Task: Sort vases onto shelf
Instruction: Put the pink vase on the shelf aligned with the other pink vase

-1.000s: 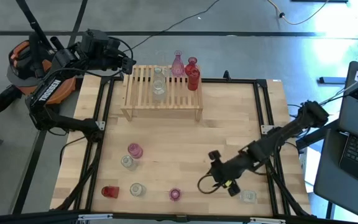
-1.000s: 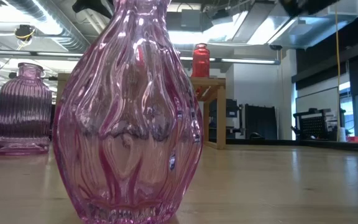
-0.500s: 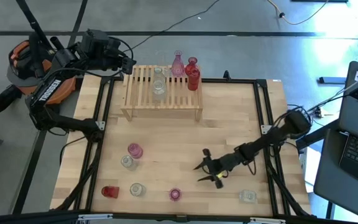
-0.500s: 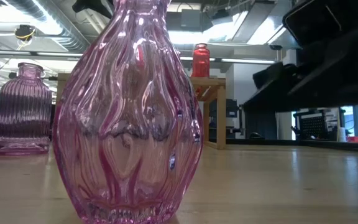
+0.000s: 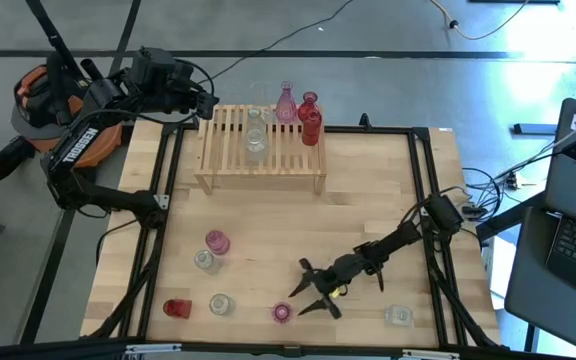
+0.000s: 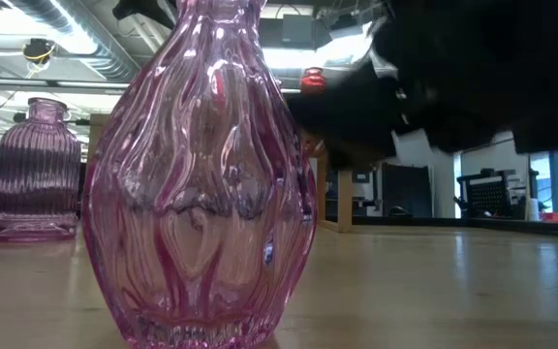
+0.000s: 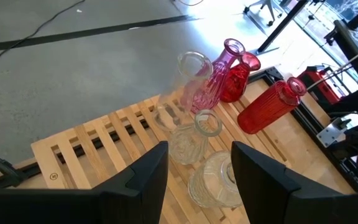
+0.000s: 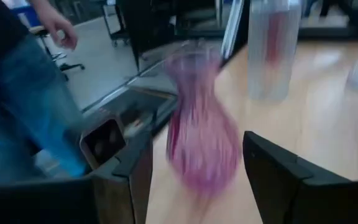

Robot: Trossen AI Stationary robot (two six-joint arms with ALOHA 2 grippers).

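Right gripper (image 5: 296, 291), jaws spread wide and empty, lines up on the upright pink vase (image 5: 282, 313) low in the frame, just beside it

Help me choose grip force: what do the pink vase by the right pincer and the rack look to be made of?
The pink vase looks like glass: translucent, glossy, ribbed, with room lights shining through it. The rack looks like pale unfinished wood, slatted, with a matte surface. The right pincer is open beside the vase; the left pincer waits open above the rack.
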